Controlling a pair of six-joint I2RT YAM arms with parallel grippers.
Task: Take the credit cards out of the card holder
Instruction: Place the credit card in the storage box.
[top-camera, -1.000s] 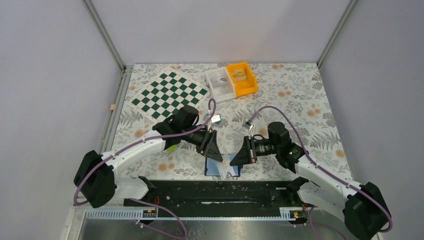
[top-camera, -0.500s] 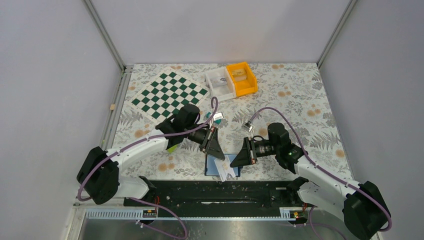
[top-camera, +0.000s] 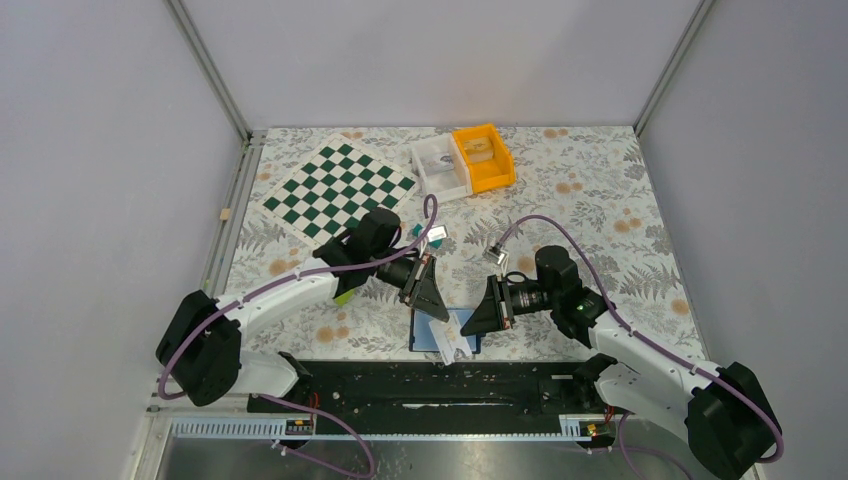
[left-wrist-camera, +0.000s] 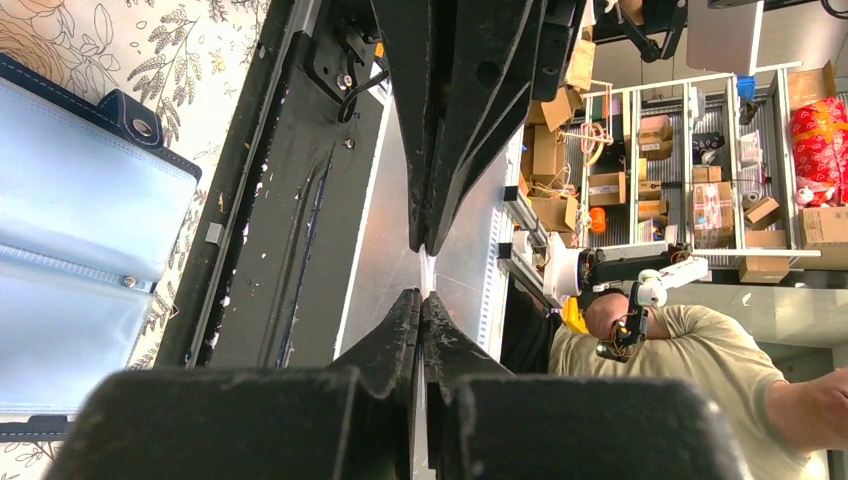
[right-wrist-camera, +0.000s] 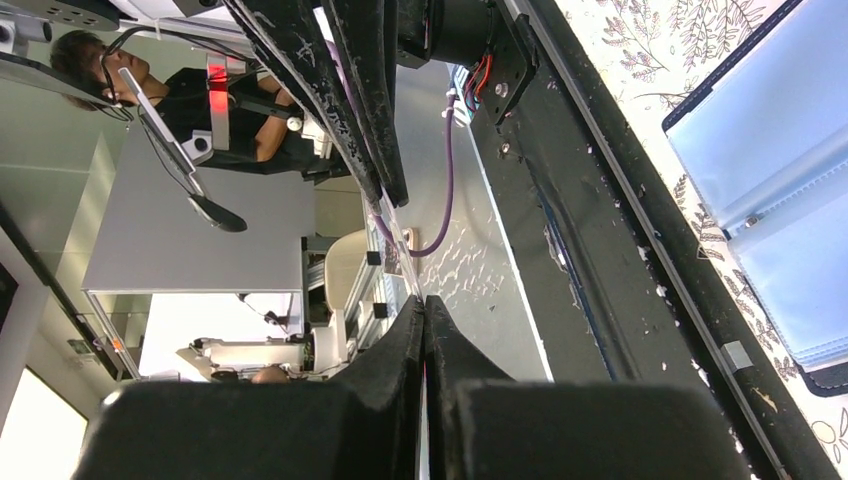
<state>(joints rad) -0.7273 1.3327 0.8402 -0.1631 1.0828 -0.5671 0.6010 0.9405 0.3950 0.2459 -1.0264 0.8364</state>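
The card holder (top-camera: 430, 338) lies open just beyond the black rail (top-camera: 440, 385). It has dark navy edges, pale blue inner panels and a short snap tab (its stud showing). A whitish credit card (top-camera: 457, 335) is held in the air between my gripper tips. My left gripper (left-wrist-camera: 420, 300) and right gripper (right-wrist-camera: 422, 302) hang just beyond that rail too, each with its fingers pressed together.

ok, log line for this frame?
step: card removal | left fingers: shut | right fingers: shut | card holder: open, near table edge | whitish card: over holder, held between gripper tips
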